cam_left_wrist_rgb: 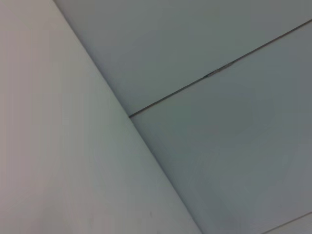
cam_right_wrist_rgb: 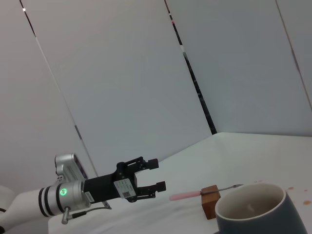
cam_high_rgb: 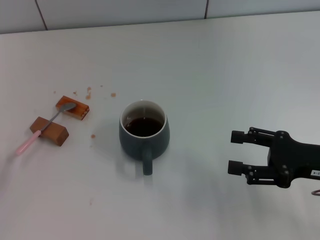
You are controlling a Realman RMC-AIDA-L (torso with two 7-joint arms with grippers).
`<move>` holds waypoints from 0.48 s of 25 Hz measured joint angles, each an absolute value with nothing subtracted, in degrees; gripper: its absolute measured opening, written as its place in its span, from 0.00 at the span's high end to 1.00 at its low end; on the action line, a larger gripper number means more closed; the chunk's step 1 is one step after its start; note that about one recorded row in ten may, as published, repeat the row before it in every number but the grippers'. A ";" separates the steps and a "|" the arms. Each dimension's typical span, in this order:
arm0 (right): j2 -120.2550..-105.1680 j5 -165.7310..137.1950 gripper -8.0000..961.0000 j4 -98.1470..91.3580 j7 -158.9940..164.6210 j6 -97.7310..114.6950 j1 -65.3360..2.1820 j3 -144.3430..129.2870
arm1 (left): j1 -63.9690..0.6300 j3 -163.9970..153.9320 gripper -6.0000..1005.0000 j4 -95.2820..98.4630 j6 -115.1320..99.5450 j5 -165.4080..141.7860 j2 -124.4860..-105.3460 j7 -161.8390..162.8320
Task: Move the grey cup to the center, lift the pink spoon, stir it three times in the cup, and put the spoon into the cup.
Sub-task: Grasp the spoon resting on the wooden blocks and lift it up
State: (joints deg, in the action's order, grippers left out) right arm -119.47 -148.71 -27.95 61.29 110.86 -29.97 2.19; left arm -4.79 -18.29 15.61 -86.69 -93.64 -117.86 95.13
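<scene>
- Two grippers show, neither touching anything.
- Cup [cam_high_rgb: 144,134] stands upright on the white table [cam_high_rgb: 225,70], handle toward the robot, dark brown liquid inside. This is my landmark.
- Right gripper [cam_high_rgb: 237,152] hovers to the right of the cup, well apart, fingers pointing at the cup. Fingers spread, nothing between them.
- Spoon [cam_high_rgb: 46,127] lies to the left of the cup, well apart. Silver bowl rests on the far block [cam_high_rgb: 73,107], neck crosses the near block [cam_high_rgb: 49,131], pink handle end sticks out in the air on the side away from the cup.
- Both blocks are brown and rectangular, just beside each other, left of the cup. Can't tell if they touch.
- Brown crumbs [cam_high_rgb: 89,94] are scattered on the table beyond the blocks, left of and behind the cup; a few more specks lie between the near block and the cup.
- Right wrist view: cup [cam_right_wrist_rgb: 263,214] is close up, white inside. Past it one block [cam_right_wrist_rgb: 210,199] with the spoon [cam_right_wrist_rgb: 195,195] across it.
- Same view shows the left gripper [cam_right_wrist_rgb: 155,174] farther off beyond the spoon, off the table, raised. Its fingers are spread and hold nothing. It doesn't appear in the head view.
- Left wrist view shows only pale wall panels [cam_left_wrist_rgb: 195,146] with a dark seam, no cup, no spoon.
</scene>
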 joint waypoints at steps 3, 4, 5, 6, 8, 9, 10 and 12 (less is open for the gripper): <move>-119.49 -148.71 0.13 -27.95 61.34 110.83 -29.97 2.20 | -5.30 -18.90 0.19 14.52 -85.81 -93.67 -117.86 95.14; -119.50 -148.71 0.13 -27.95 61.35 110.82 -29.97 2.20 | -5.40 -18.97 0.19 14.34 -85.68 -93.68 -117.87 95.14; -119.50 -148.71 0.13 -27.95 61.35 110.82 -29.97 2.20 | -5.40 -18.97 0.19 14.34 -85.68 -93.68 -117.87 95.14; -119.51 -148.71 0.13 -27.95 61.35 110.82 -29.97 2.20 | -5.50 -18.97 0.19 14.18 -85.59 -93.72 -117.91 95.14; -119.53 -148.73 0.13 -27.95 61.39 110.82 -29.97 2.07 | -5.62 -19.05 0.19 13.95 -85.34 -93.77 -117.93 95.15; -119.53 -148.74 0.13 -27.95 61.50 110.82 -29.97 1.94 | -5.70 -19.17 0.19 13.72 -85.10 -93.78 -117.94 95.16; -119.53 -148.74 0.13 -27.95 61.50 110.82 -29.97 1.94 | -5.70 -19.17 0.19 13.72 -85.10 -93.78 -117.94 95.16; -119.53 -148.76 0.13 -27.95 61.83 110.69 -29.97 1.64 | -5.90 -19.49 0.19 13.32 -84.60 -93.79 -117.95 95.15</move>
